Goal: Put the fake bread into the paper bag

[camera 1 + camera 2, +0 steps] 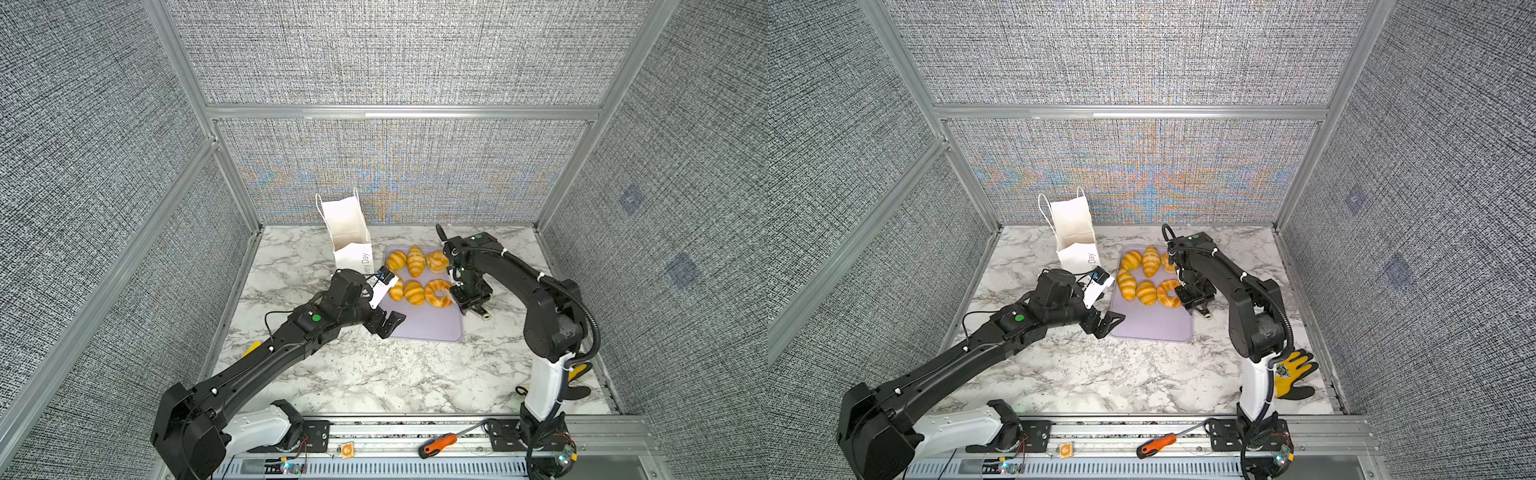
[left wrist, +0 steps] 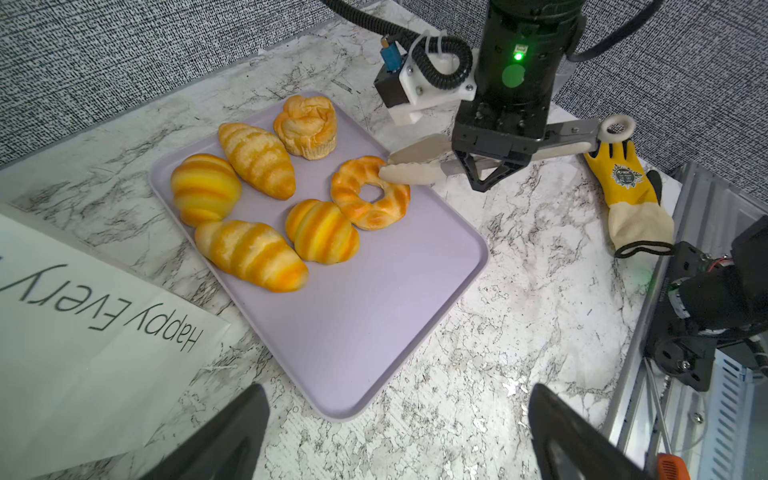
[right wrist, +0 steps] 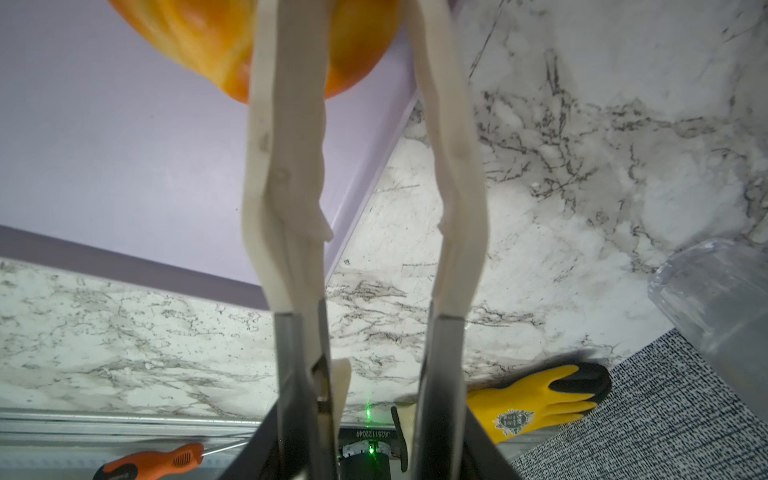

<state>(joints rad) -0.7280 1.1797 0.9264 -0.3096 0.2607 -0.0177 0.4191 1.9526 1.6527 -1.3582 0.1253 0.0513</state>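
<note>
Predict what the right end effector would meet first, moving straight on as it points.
The ring-shaped bread on the tray: the tongs held by the right end effector point at its edge, perhaps touching.

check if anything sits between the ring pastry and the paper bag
At tray level, yes: the croissants lie between the ring pastry and the paper bag, and the left arm's wrist camera hangs by the bag's front. The bag's open top looks clear, so a lifted path should pass.

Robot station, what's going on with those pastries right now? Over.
Left gripper open, hovering by lilac tray corner. Right gripper shut on tongs, tips at ring pastry edge, pastry on tray. Paper bag upright, mouth open, unblocked.
</note>
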